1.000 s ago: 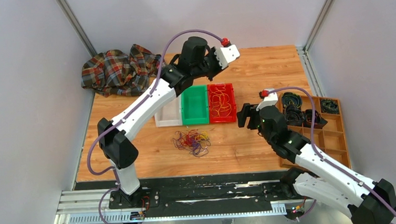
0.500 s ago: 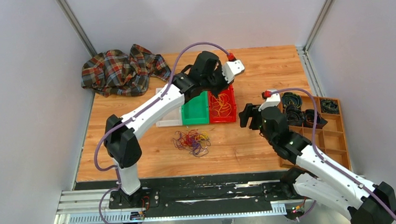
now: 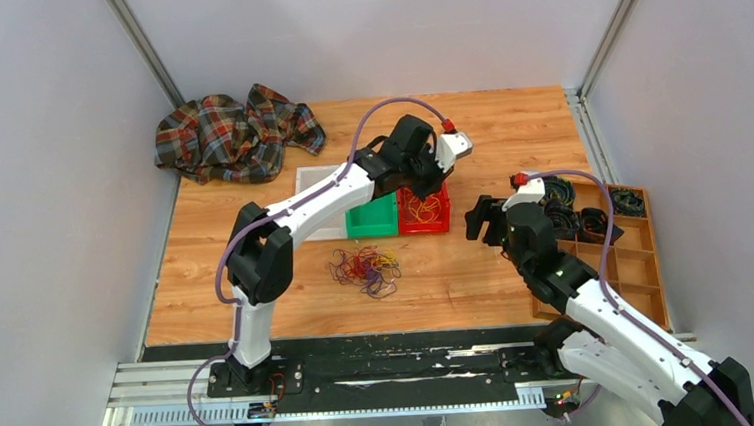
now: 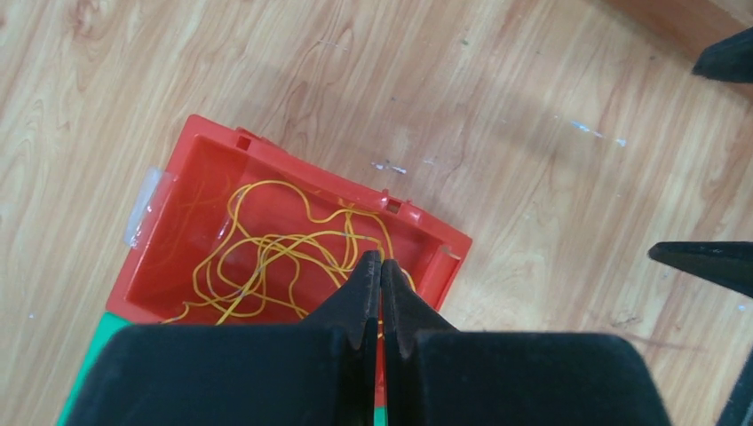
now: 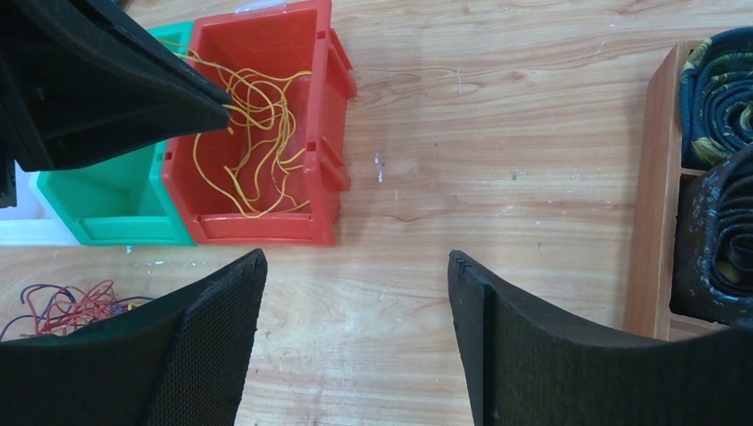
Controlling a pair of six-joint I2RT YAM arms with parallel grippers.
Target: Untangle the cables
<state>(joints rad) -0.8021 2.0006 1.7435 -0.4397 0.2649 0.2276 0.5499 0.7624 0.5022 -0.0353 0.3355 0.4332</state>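
Three small bins stand side by side in a row at the middle of the wooden table [image 3: 507, 124]: a white bin [image 3: 322, 225] on the left, a green bin [image 5: 115, 232] in the middle and a red bin [image 4: 293, 164] on the right. The red bin holds loose loops of yellow-orange cables [image 4: 266, 257], lying across its floor.

The rest of the cables, a tangle [image 3: 365, 267] of red, dark and yellow strands, lies on the table just near of the green bin.

The left gripper [image 4: 380, 264] hangs over the near part of the red bin, its fingers pressed together. Whether a yellow strand is pinched between them cannot be told.

The right gripper [image 5: 355, 259] is spread wide and holds nothing. It hovers over bare wood to the right of the red bin.

A wooden organiser tray [image 3: 649, 284] sits at the right edge of the table. Its far compartments hold black coiled rings [image 3: 628, 198], of which at least three show; the right arm hides part of them.

One plaid cloth [image 3: 232, 133] lies crumpled at the far left corner.
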